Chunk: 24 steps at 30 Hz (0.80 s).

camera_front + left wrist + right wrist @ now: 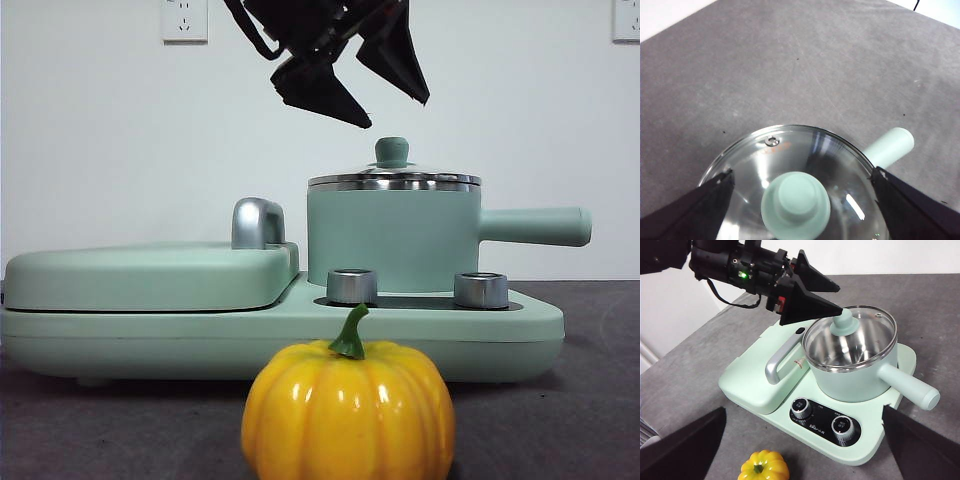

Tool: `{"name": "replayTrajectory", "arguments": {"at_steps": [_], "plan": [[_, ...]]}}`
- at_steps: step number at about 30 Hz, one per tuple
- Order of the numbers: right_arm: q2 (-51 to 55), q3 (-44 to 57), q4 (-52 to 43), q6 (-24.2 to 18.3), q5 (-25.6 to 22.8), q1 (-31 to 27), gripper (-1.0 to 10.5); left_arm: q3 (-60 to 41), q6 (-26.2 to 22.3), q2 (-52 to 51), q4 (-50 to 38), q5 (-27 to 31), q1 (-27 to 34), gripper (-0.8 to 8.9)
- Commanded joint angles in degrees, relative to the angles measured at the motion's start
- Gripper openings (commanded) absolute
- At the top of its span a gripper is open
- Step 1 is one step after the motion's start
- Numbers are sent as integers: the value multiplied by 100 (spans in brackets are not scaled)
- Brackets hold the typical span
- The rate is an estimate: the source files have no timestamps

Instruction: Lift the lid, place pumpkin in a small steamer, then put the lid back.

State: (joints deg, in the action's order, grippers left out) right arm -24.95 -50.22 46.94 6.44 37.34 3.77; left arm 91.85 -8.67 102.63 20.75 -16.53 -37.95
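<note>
Two wall sockets [184, 20] | grey table [590, 420] | white wall [100, 150] | left pincer [362, 88] spread above lid [394, 180]

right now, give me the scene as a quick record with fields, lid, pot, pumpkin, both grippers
lid: on the small steamer, knob up, not lifted
small steamer: on the appliance base, handle out to the side
pumpkin: on the table in front of the base, stem up
left gripper: open, above the lid knob, jaws either side, no contact seen
right gripper: open, back from the base, holding nothing
</note>
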Motion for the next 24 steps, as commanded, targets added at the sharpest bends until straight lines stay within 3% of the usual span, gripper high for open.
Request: {"name": "replayTrajectory", "arguments": {"at_steps": [1,12,17,24], "plan": [[-35,-92,-59,61,15,24,497,142,-114,186,-120,24,-68,433],[-35,-92,-15,66,17,22,497,142,-164,501,-258,24,-70,427],[-35,-92,-17,66,15,24,497,142,-269,501,-205,24,-74,345],[-35,-92,-20,68,15,24,496,142,-424,522,-70,24,-87,327]]}}
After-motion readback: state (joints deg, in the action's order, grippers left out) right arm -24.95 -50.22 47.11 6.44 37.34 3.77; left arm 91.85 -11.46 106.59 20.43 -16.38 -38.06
